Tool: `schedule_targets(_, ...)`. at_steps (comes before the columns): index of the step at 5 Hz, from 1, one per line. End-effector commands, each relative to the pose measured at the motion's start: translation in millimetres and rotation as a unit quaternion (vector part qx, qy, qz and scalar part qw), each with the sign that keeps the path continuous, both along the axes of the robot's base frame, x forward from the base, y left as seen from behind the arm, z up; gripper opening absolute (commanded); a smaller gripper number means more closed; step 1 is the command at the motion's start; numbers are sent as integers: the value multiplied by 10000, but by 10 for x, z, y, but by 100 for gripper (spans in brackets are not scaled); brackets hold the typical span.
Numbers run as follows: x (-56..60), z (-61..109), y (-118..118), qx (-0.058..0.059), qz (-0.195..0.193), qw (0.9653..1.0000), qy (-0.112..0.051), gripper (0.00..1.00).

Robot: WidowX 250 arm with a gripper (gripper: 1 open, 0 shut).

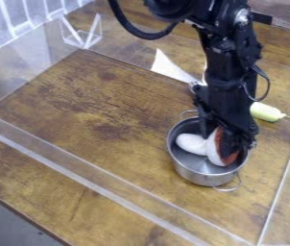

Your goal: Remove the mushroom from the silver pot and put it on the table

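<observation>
Desk [71, 106]: brown wood grain with worn dark patches, spreading out on all sides below the gripper, clear acrylic walls [96, 183] round the edges. Plenty of bare wood to the gripper's left in the picture.

Arm [225, 48]: black, comes in from the top of the picture, drops nearly straight down, wrist directly above the gripper.

Silver pot [199, 171]: small, round, shiny, low sides, sitting right under the gripper. One loop handle shows at its near rim, just below the gripper.

Gripper [222, 146]: down inside the pot, pointing steeply down. Jaws look partly closed around the cap end of the mushroom, but whether they actually clamp it I cannot tell; fingertips are hidden against the cap and pot wall.

Mushroom [197, 144]: lying on its side in the pot, white stem sticking out to the gripper's left, reddish-brown cap right at the fingers.

Yellow-green toy [268, 112]: on the desk to the gripper's upper right, near the far wall, apart from the pot. Not part of the job.

Step, as I judge it: grasp phase, mushroom not yet out. The next move calls for a firm hold on the cap, then a straight lift clear of the rim without dragging the pot, then a carry sideways to bare wood.
</observation>
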State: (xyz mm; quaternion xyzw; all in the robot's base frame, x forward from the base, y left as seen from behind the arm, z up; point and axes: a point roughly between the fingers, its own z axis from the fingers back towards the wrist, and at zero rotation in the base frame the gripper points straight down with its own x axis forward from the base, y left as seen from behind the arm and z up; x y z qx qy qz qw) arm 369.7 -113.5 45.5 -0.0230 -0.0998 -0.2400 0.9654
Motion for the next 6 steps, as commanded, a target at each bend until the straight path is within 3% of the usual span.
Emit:
schedule_targets(1,57,173,-18,-13,156,9997,-189,0)
schedule_targets(3,10,585,222,55,285,9993,-239,0)
schedule_targets(4,117,819,242,166,498,9976,-443,0)
schedule_targets(5,323,916,225,226,699,9955,-600,0)
schedule_targets(6,500,960,388,223,765,9945,-686,0)
